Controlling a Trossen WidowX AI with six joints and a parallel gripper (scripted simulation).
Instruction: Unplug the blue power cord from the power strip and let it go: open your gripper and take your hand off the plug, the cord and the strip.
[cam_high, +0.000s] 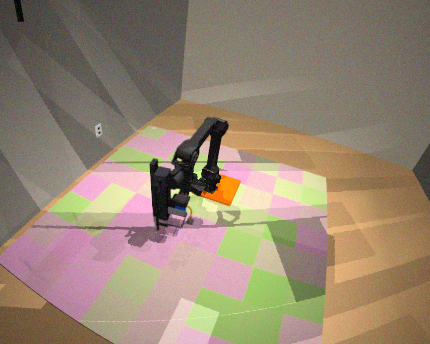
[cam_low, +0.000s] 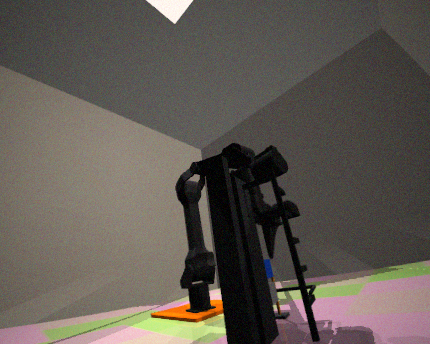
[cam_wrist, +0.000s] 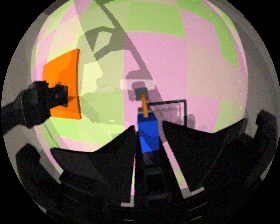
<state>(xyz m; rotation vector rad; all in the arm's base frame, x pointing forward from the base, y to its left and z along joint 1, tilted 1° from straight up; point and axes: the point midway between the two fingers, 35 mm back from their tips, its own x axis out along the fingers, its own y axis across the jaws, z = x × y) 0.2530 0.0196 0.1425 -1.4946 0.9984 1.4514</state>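
Pincer (cam_wrist: 149, 160), partly open and holding nothing, hangs just above the blue plug (cam_wrist: 149, 136), which sits in the upright black strip (cam_high: 160, 192); I judge it should drop straight, centre the plug, then close before pulling.
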